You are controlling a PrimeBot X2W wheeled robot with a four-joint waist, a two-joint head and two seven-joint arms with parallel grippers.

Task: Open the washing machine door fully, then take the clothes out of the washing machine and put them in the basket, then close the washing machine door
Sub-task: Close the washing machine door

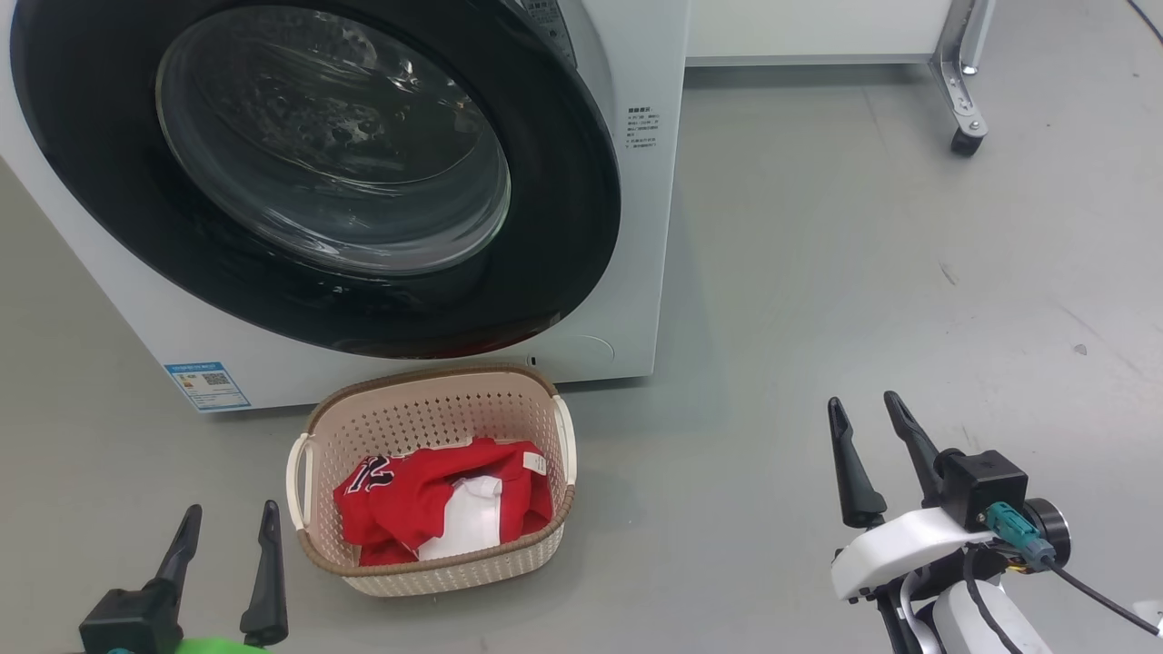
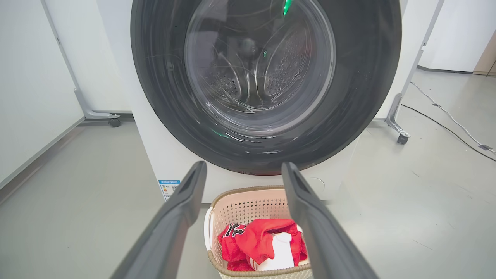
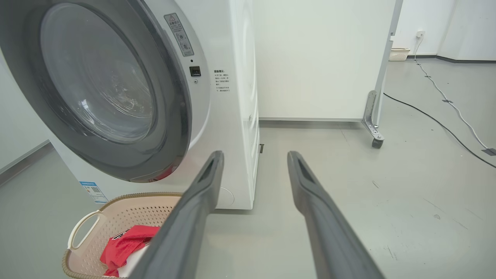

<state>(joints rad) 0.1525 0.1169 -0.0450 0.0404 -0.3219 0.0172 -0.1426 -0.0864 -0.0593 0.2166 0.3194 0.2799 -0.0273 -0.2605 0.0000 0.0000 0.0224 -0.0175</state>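
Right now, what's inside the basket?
Red clothes with a white panel and dark numerals, heaped in the basket. Anything under the heap is covered.

Head view looks down from above at the washing machine door (image 1: 327, 168) and basket (image 1: 427, 422). Both wrist views sit low, facing forward, sharing that door and basket.

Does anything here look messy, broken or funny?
Nothing much stands out. The clothes lie crumpled inside the basket, none on the floor. The basket stands upright before the machine. The door shows a red tint on its lower rim, maybe just a reflection; I cannot tell.
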